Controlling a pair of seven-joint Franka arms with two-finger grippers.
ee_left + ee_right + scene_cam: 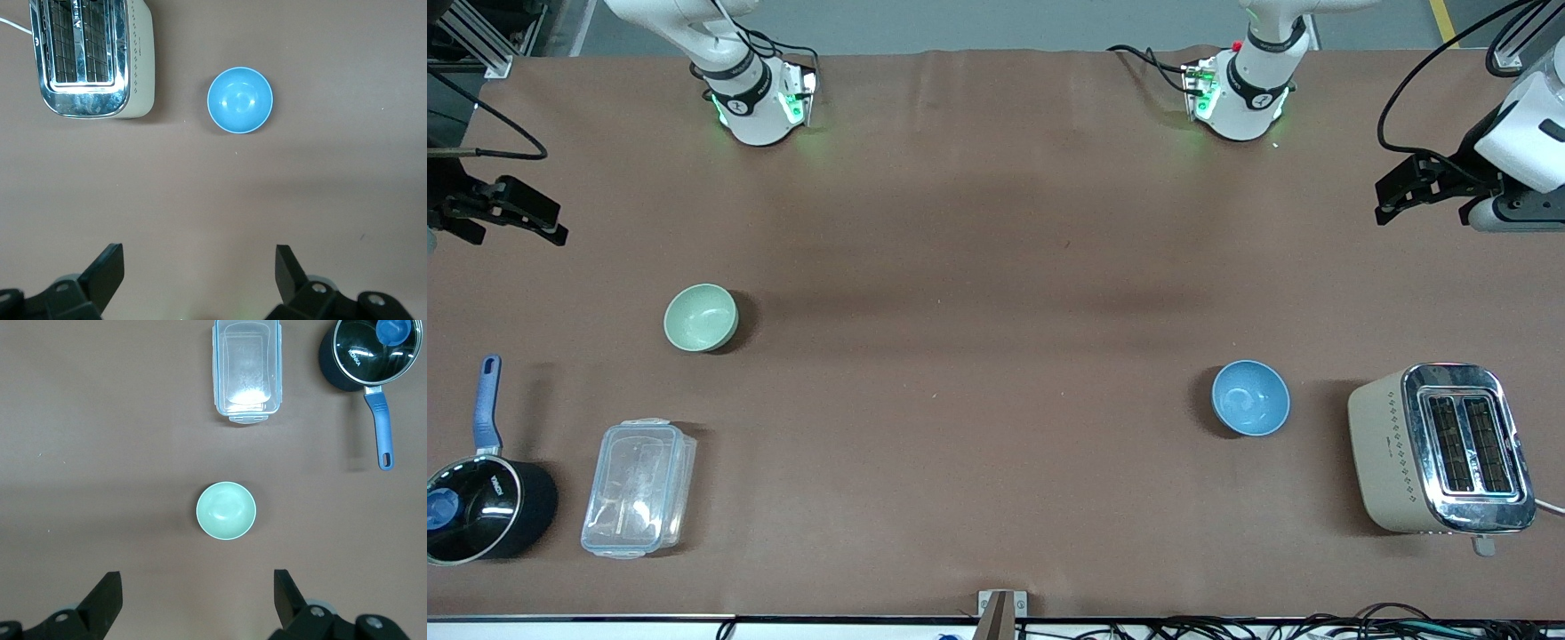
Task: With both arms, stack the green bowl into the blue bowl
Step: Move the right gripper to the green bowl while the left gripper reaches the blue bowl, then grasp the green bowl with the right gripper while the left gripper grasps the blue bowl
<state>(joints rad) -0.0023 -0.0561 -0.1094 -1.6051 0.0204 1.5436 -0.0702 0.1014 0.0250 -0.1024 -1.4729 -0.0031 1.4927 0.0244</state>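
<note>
The green bowl (701,317) stands upright and empty on the brown table toward the right arm's end; it also shows in the right wrist view (226,511). The blue bowl (1250,397) stands upright and empty toward the left arm's end; it also shows in the left wrist view (240,100). My right gripper (550,222) (197,590) hangs open and empty high over its end of the table, well apart from the green bowl. My left gripper (1385,203) (198,267) hangs open and empty high over its end, well apart from the blue bowl.
A beige and chrome toaster (1440,449) stands beside the blue bowl at the left arm's end. A clear lidded plastic box (639,487) and a black saucepan with a blue handle (480,493) lie nearer the front camera than the green bowl.
</note>
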